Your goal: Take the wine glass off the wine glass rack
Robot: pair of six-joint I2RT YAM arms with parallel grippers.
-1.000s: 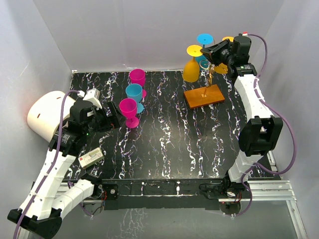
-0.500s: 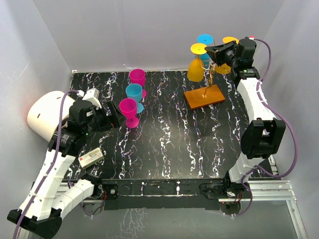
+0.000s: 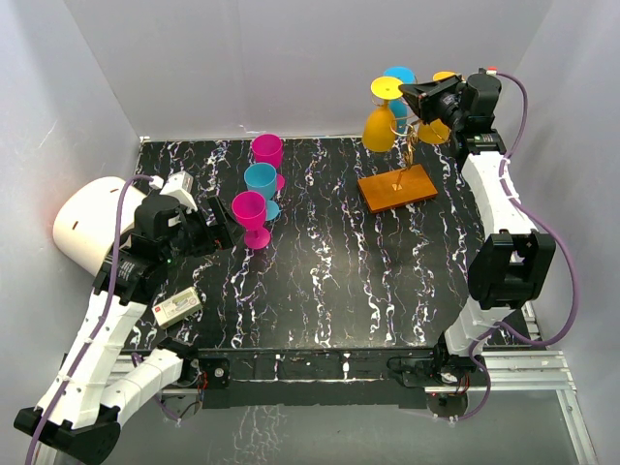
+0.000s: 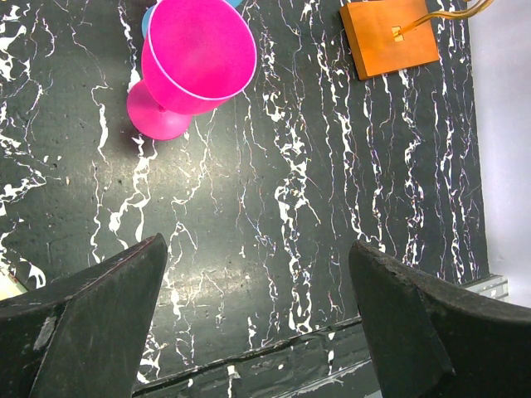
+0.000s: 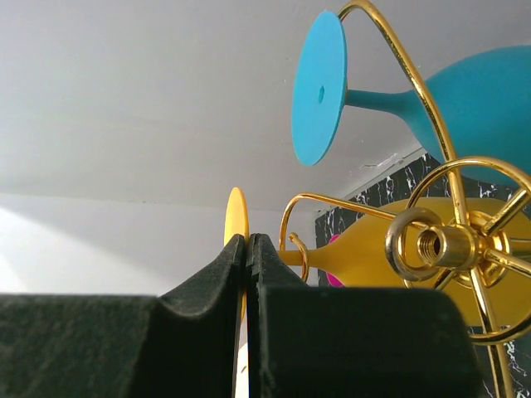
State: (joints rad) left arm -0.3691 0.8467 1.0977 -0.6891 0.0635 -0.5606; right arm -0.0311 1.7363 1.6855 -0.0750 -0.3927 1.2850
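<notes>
Right tool [image 5: 247,242]: clamped on yellow wine glass [image 5: 236,214] foot | wine glass rack [image 5: 440,245] just right of it | left tool [image 4: 257,245]: jaws spread

Six glasses: two pink [image 3: 266,150] [image 3: 250,211], two blue [image 3: 260,179] [image 3: 398,76], two yellow [image 3: 379,128] [image 3: 444,76]. One gold wire rack [image 3: 397,187]. One white cylinder [image 3: 85,221], one small white box [image 3: 175,308]. Two robot arms [image 3: 97,339] [image 3: 494,194].

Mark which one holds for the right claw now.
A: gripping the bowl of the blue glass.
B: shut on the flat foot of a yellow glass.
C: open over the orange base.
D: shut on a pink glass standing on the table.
B: the right wrist view shows the right claw pinched on the thin disc foot of the yellow glass.
</notes>
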